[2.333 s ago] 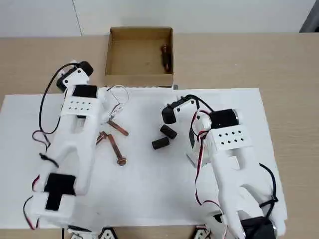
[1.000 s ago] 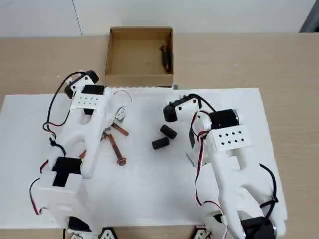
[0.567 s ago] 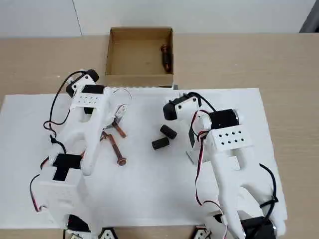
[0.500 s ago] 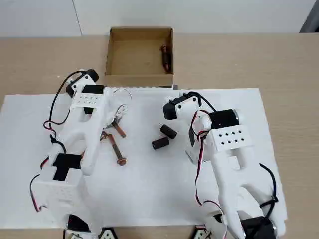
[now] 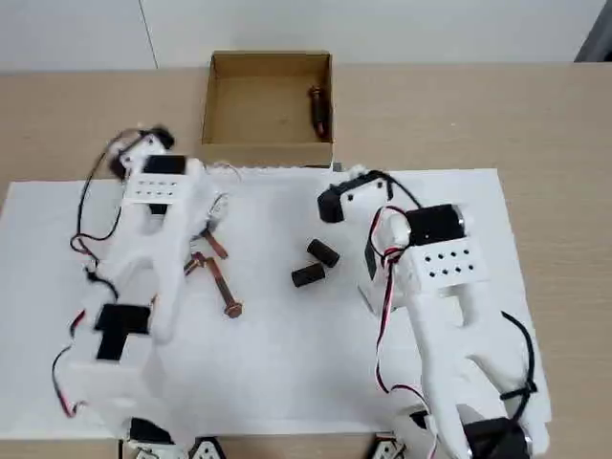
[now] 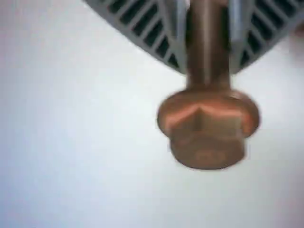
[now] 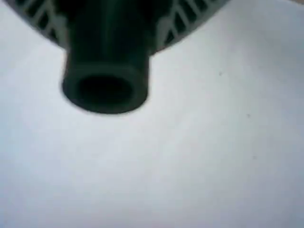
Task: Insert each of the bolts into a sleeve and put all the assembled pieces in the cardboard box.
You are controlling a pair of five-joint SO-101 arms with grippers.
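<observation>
My left gripper [image 6: 207,28] is shut on the shank of a copper bolt [image 6: 207,130], whose hex head hangs free over the white sheet. From above, that gripper [image 5: 211,228] holds the bolt [image 5: 214,245] left of centre. My right gripper [image 7: 109,19] is shut on a black sleeve [image 7: 105,78], open bore showing; in the high view it [image 5: 337,199] sits right of centre, near the loose sleeves. Two loose bolts [image 5: 222,290] lie by the left arm. Two more black sleeves [image 5: 323,252] lie mid-sheet. The cardboard box [image 5: 268,153] holds one assembled piece [image 5: 316,105].
A white sheet [image 5: 287,373] covers the tan table under both arms. The box stands just beyond the sheet's far edge. Loose wires hang off both arms near the grippers.
The left arm swung in over the bolts, closed on one and has drawn back slightly left with it. The right gripper has edged towards the box with its sleeve.
</observation>
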